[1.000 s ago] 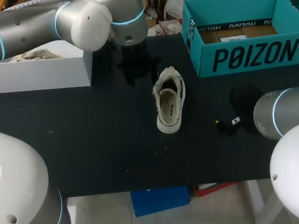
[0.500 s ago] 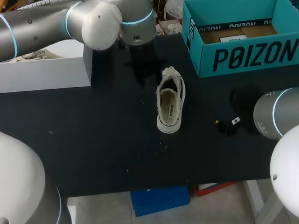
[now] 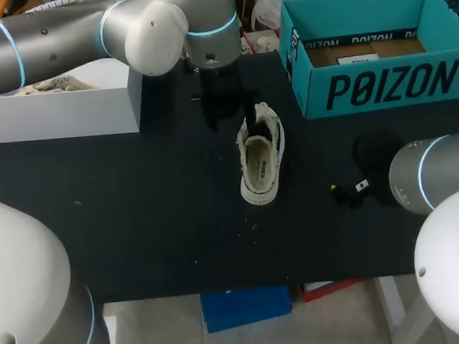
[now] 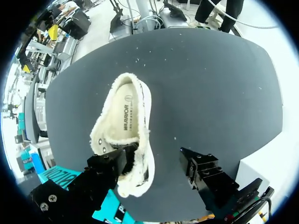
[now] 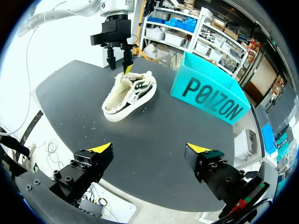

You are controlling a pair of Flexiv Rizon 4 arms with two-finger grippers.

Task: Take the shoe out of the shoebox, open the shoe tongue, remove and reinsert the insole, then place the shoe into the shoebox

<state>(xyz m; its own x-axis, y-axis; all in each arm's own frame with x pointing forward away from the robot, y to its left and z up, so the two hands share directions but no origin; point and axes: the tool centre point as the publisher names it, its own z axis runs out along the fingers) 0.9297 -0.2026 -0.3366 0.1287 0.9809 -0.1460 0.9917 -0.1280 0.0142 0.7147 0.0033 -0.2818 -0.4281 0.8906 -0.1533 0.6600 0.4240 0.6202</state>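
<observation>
Toward the right edge of the dark worktop (image 3: 139, 224), the right arm (image 3: 436, 171) holds the right jaws well above it, spread wide with nothing between them. The white shoe (image 3: 261, 154) sits sole-down near the middle of the worktop, outside any box, lengthwise from near to far with its opening upward. Over its far, laced end hang the left jaws, also apart, one finger against the shoe's rim and the other clear of it. The teal shoebox (image 3: 380, 85) stands open at the far right corner, and a white box (image 3: 54, 112) stands at the far left.
</observation>
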